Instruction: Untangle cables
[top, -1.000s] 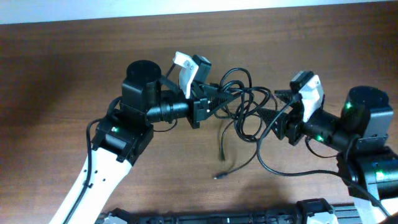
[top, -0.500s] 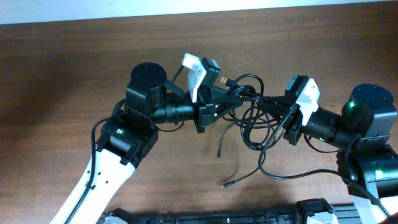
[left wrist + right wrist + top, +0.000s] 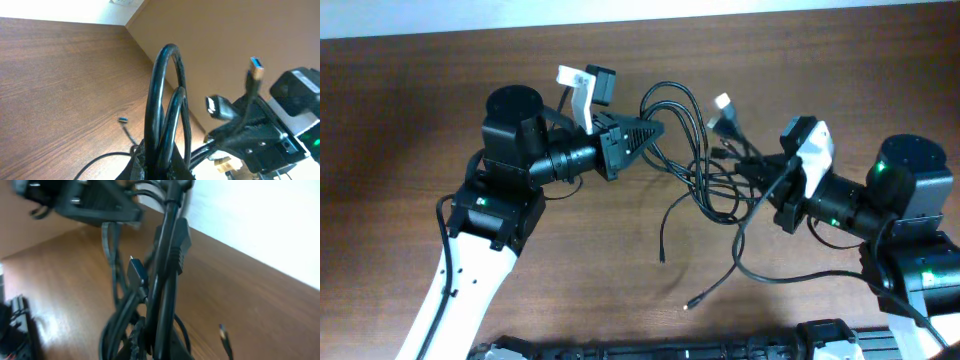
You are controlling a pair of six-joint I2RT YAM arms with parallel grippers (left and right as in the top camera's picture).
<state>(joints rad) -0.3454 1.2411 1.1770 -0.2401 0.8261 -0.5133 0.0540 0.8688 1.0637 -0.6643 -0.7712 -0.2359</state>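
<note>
the cables (image 3: 705, 172) sit in a loose black tangle strung between the two arms, over the middle of the brown wooden table (image 3: 400, 120); the left gripper (image 3: 648, 130) comes in from the left with its jaws pinched together on the upper left strands, where two loops arch out past its tip; from its own camera those loops (image 3: 161, 105) stand straight up out of the closed fingers, one taller than the other; the right gripper (image 3: 761, 168) reaches in from the right and is likewise clamped down on the bundle's right side; its wrist view shows several cords (image 3: 167, 275) running up from between the fingers, too blurred to count; a pale plug (image 3: 722, 103) sticks up at the top right of the knot, just beside the right gripper; the left wrist view catches a blue-tipped usb plug (image 3: 256, 67) standing upright near the other arm; two loose tails drop toward the near edge, a shorter one (image 3: 662, 256) and a longer one ending in a small connector (image 3: 688, 303); whether they touch the wood i cannot tell.
</note>
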